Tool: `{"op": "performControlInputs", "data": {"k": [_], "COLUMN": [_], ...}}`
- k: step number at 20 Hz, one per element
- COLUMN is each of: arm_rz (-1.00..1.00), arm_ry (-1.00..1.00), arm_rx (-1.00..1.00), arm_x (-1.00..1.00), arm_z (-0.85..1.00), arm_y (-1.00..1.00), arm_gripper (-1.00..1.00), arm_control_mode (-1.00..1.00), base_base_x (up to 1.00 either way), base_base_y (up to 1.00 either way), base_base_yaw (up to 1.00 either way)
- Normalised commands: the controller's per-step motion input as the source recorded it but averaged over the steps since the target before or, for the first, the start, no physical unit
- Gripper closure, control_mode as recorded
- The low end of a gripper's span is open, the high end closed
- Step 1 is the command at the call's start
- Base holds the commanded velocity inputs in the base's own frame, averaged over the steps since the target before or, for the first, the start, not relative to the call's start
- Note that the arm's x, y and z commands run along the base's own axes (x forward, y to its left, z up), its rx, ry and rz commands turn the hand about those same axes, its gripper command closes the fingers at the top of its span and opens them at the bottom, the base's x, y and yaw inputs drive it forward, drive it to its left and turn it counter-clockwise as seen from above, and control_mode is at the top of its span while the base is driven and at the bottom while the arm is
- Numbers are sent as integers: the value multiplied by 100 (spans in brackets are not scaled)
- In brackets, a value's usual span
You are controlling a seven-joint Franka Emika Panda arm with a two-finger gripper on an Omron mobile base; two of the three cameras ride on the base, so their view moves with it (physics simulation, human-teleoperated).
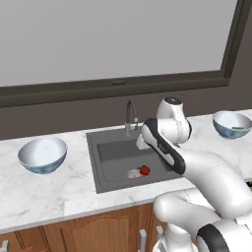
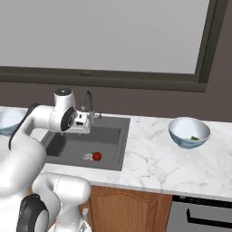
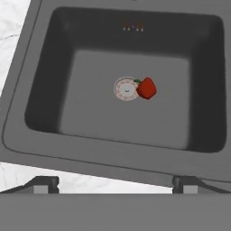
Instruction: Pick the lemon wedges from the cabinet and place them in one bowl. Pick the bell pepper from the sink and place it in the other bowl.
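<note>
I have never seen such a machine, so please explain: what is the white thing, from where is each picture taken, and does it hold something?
The white thing is a robot arm at a kitchen counter. Two pictures come from cameras behind it, left and right; the third looks down from its hand. Its gripper is open over the sink and holds nothing. In the sink lies a red bell pepper beside the drain. One bowl looks empty; the other bowl has something small and green inside.

The arm (image 1: pixel 206 177) was glossy white with rounded, bulbous links, dark grey bands at its joints, and a dark round cap on one joint.
</note>
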Motion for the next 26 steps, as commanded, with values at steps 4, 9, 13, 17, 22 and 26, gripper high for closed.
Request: {"op": "performControlInputs", "data": {"k": [4,9,13,17,22,26], "arm_rz": [-5,-5,-3,-3,-3,-3], "arm_ry": [0,1,0,3,0,1], "arm_rx": [-7,-2,-1,0,-2,0], "arm_x": [12,25,32,38,36,28], "arm_z": [-54,-42,-37,-32,-19,-15], "arm_y": [-21,-25,-24,-12,0,0], "arm_gripper": [-100,-100,-100,-100,-100,-100], "arm_control_mode": [-100,-100,-100,-100,-100,-100], "base_base_x": [0,0,0,0,0,0], "base_base_y": [0,0,0,0,0,0], "base_base_yaw": [0,0,0,0,0,0]}}
